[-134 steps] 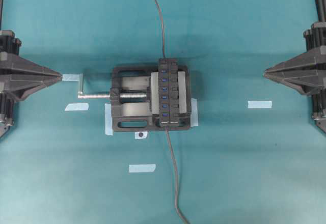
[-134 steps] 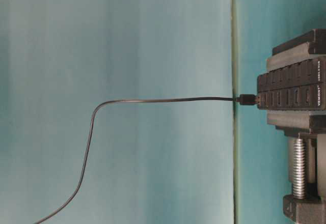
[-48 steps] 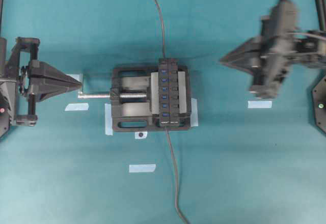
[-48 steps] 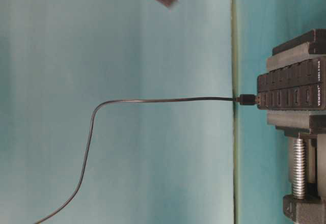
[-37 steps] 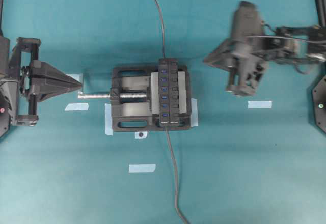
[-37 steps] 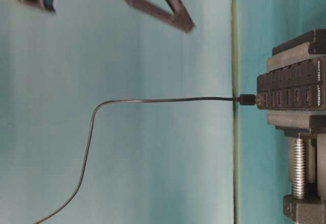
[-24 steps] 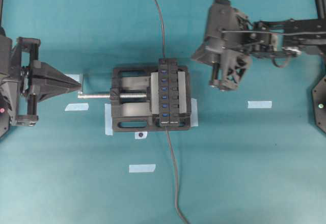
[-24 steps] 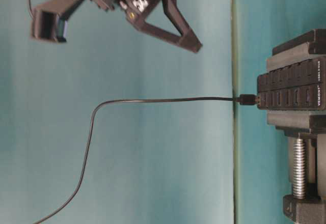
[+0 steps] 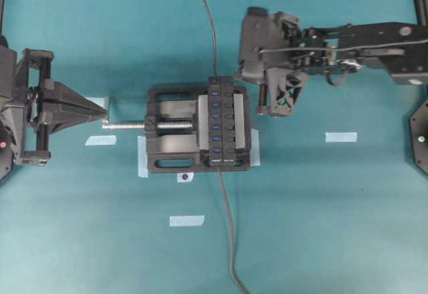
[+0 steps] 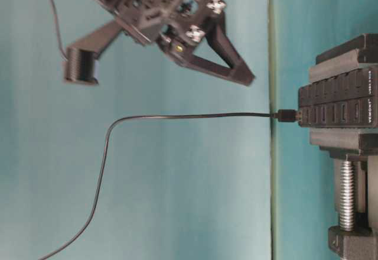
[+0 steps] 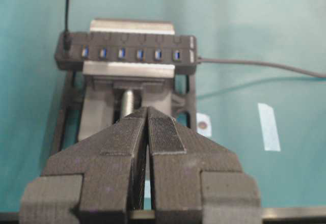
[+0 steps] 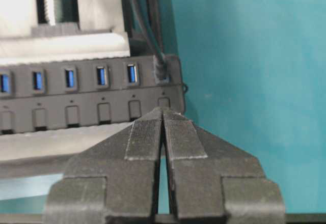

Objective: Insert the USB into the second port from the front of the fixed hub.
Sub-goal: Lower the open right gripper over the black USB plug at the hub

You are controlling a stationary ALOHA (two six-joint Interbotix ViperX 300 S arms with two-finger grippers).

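Black on black, the USB point(image 12: 162, 72) sits plugged into the end slot of the fixed hub point(image 9: 219, 123), at the end that lies toward the top of the overhead view. Its thin cable runs away from that end across the table point(image 9: 334, 227). In the table-level view the plug stands straight out of the hub's ported face, so we judge its long axis to be square to the row of slots. Any pull has to follow that line before a shift along the row. The hub is clamped in the vise point(image 9: 167, 157), its length running across both wrist views. Our right gripper point(image 12: 163, 113) is the nearer one. It hovers just beside the plugged end with its fingers pressed together and nothing between them, and the plug lies straight ahead of the tips in its own camera. Our left gripper point(image 11: 147, 113) is likewise closed and empty. It sits by the vise screw, facing the middle of the hub, well apart from the plug. We reckon the right fingers must spread before they can straddle the plug.
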